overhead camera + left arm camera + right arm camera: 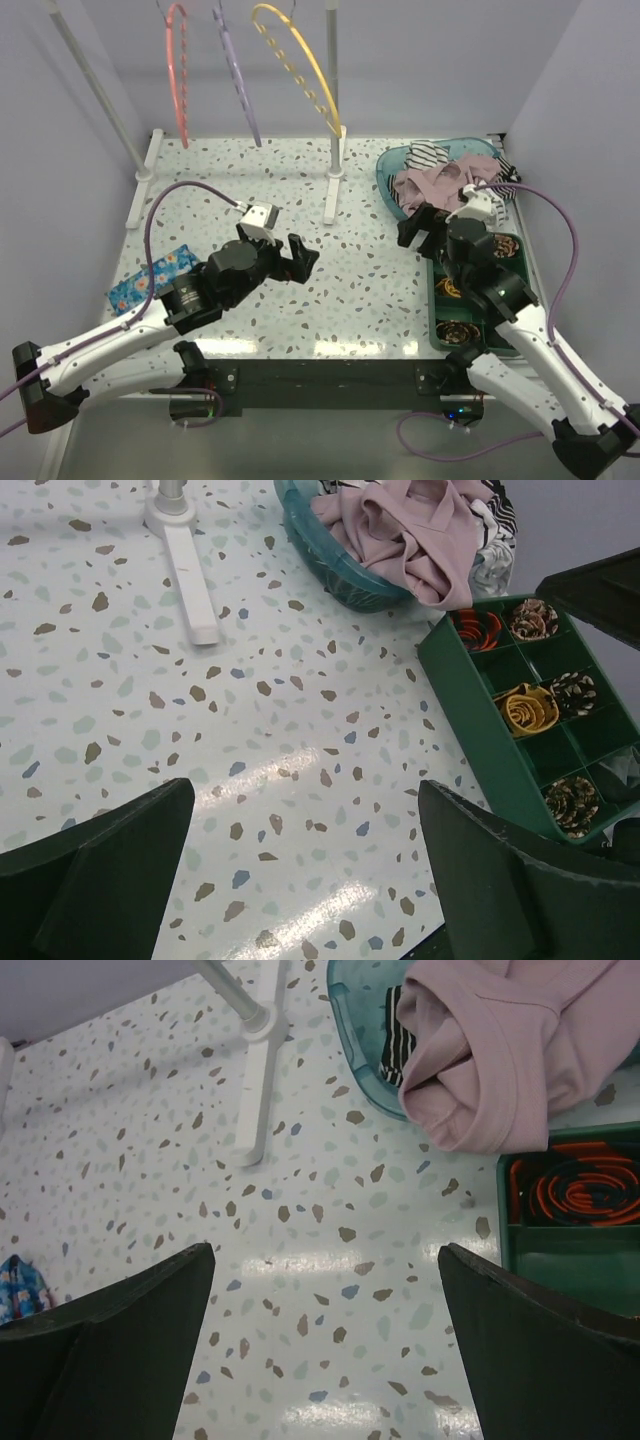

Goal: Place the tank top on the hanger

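1. The white terrazzo-speckled table (300, 200) carries all items. A white tubular rack (331, 100) stands at its far edge.

2. Containers. A teal oval plastic basket (385, 175) sits at the far right. It holds the dusty-pink soft fabric tank top (435, 185), which lies on top of a black-and-white striped garment (428, 155). Just beside it, on the near side, is a dark green compartmented plastic tray (470, 720). Its cells hold rolled coils: one orange-and-black (478, 628) and one yellow (530, 708), with patterned ones in other cells.

3. Hangers. The thin coral-pink plastic hanger (180, 80) hangs at the far left. A lilac hanger (238, 85) and a yellow hoop hanger (305, 75) hang to its right.

4. A blue floral cloth (150, 280) lies at the left table edge.

5. Key relation. The tank top is bunched and spills over the basket's near rim, so no long axis can be read. It lies directly ahead of the right gripper (420, 225), just beyond the fingertips. The left gripper (300, 258) hovers mid-table, well apart from the garment. The right arm is therefore judged better placed for the pick. The hanger is on the opposite side, nearer the left arm.

6. Jaw state. Both grippers stand wide apart and hold nothing.
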You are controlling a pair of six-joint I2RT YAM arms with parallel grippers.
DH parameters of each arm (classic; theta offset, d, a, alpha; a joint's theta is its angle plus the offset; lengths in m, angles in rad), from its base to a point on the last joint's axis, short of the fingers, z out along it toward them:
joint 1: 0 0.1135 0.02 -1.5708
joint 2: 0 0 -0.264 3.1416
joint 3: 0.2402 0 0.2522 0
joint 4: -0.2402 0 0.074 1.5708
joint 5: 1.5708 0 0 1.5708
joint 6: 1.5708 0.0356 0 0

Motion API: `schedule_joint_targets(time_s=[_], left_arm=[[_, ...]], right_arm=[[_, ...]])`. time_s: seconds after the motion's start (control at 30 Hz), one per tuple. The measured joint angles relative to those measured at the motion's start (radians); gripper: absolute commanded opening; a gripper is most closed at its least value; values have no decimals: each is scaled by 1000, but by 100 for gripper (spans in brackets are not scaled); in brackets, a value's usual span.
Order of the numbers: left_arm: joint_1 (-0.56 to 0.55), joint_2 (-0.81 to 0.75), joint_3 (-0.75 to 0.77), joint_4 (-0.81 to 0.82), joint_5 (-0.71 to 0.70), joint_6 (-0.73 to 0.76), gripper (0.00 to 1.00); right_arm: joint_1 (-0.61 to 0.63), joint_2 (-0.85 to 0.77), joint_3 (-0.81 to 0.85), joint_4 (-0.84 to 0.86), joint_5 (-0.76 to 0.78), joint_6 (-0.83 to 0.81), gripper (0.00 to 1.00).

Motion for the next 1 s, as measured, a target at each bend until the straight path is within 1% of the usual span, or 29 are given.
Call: schedule_joint_targets(time_s=[0.2,0.43,0.5,0.6,0.67,0.73,0.83,1.0], left_arm=[[0,-14,10,-43,11,5,100],[0,-10,10,-60,18,40,100],[0,-10,10,-60,14,54,100],[0,-12,11,-71,-2,75,100],[0,-21,11,-82,-14,85,100],[0,-42,11,-91,-33,97,100],[0,-82,11,-96,-60,108,100],[0,-124,11,-97,-91,116,100]], right_arm=[[0,128,65,-36,19,-53,98],[-8,346,193,-35,31,-118,96],[-44,433,247,-29,10,-133,94],[-161,581,348,2,-44,-138,93],[-232,669,410,15,-50,-140,91],[-274,747,471,9,-37,-143,91],[-293,844,557,-1,12,-154,91],[-286,853,543,-10,88,-161,90]])
